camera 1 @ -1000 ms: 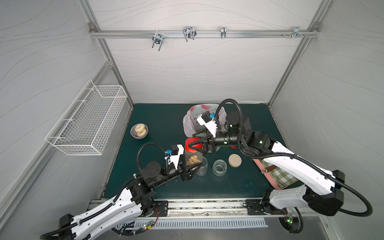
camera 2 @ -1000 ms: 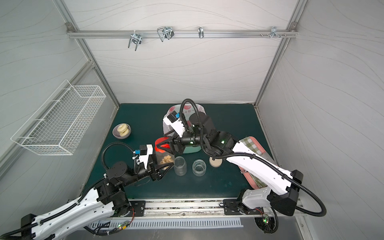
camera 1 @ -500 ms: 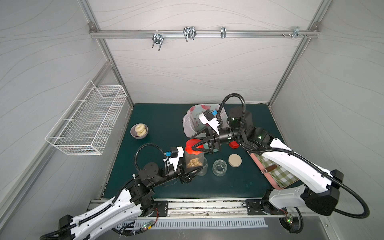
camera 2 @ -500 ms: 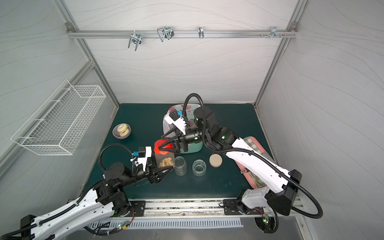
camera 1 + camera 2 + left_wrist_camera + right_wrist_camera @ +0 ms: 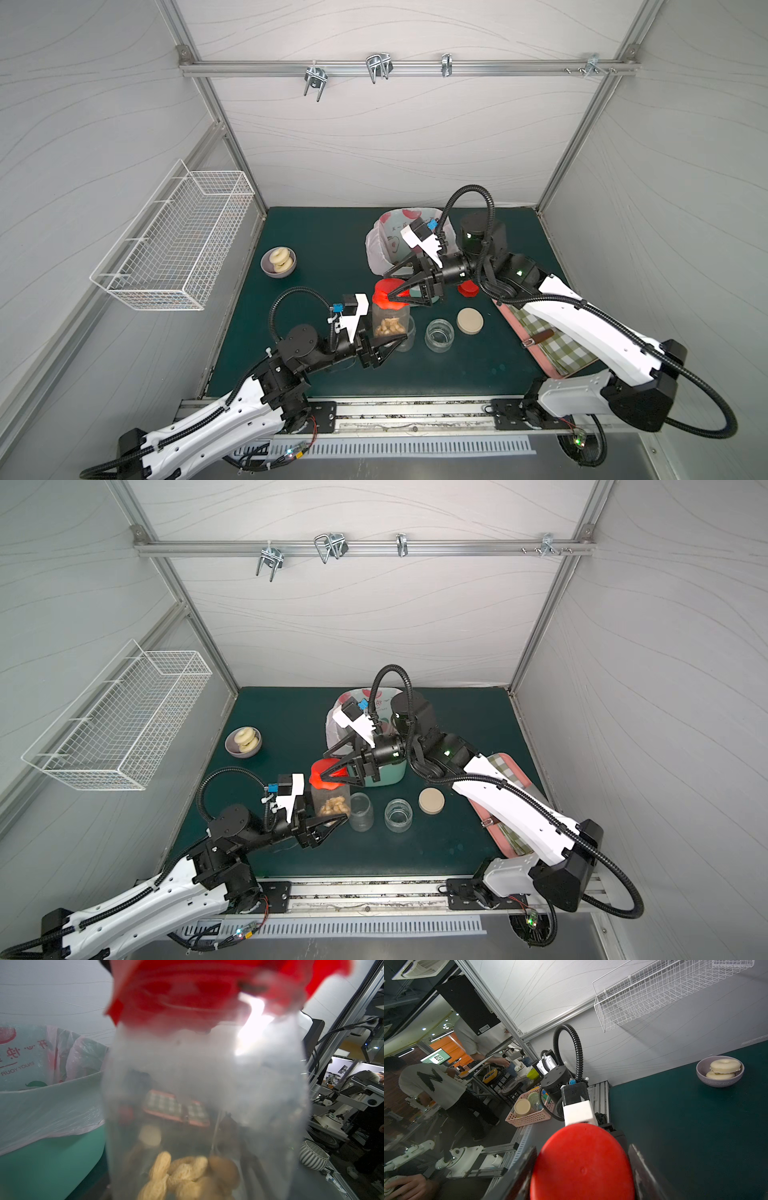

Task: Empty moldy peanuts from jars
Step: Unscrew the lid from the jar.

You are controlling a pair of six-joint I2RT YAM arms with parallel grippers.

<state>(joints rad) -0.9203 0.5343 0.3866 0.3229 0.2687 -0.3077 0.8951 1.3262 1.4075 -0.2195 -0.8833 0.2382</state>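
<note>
A clear jar stands upright above the mat, with my left gripper shut round its lower body. Moldy peanuts fill its bottom. Its red lid sits at the mouth, slightly askew in the left wrist view. My right gripper reaches in from the right, shut on the rim of that lid. An empty tall jar and an empty squat jar stand lidless just right of the held jar.
A beige lid and a loose red lid lie on the mat. Behind stands the mint-green bin with its pink bag. A bowl of ring pastries is far left, a pink tray right, a wire basket on the left wall.
My right wrist has turned while gripping the red lid, and that arm has risen a little. The jar stays in my left gripper, nearly in place.
</note>
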